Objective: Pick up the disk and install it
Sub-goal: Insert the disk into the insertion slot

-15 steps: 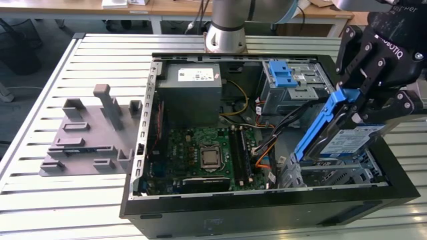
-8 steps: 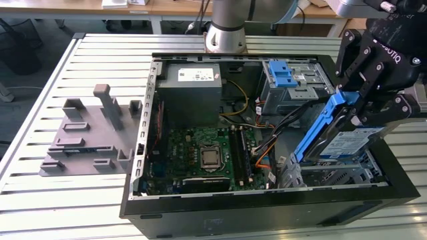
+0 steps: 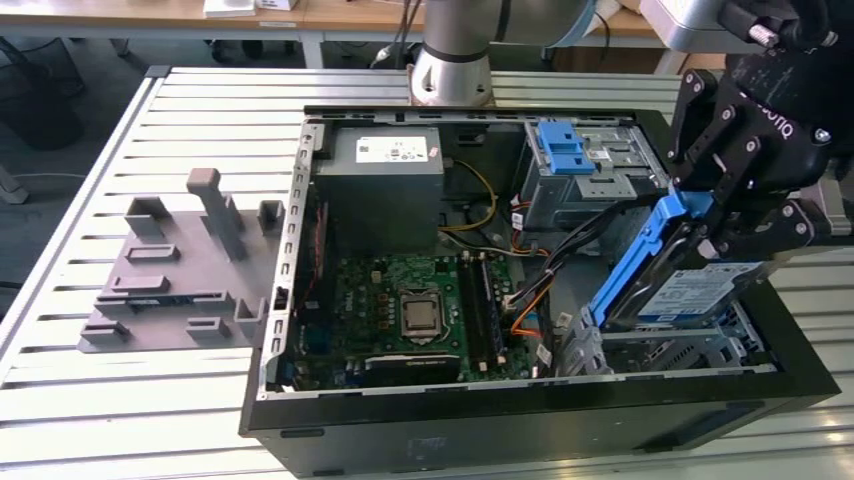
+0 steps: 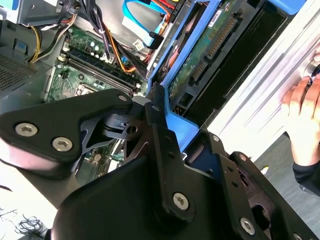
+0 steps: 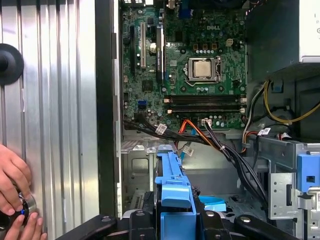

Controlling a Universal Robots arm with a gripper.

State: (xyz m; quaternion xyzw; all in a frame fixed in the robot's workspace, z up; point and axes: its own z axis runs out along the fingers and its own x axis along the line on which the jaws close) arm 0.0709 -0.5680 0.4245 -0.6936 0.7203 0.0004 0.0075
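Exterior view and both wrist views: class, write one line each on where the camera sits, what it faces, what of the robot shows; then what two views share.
Exterior view: off the arm, looking down into the open computer case; the arm and the gripper, shut on the disk, show.
First wrist view: on the arm, facing the motherboard over the gripper's links.
Second wrist view: on the arm behind the gripper, looking along the disk.
Shared: both wrist views show the motherboard and a person's hand.

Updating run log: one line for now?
gripper jaws: shut on silver disk in blue bracket | disk: tilted over open black computer case | install: pending
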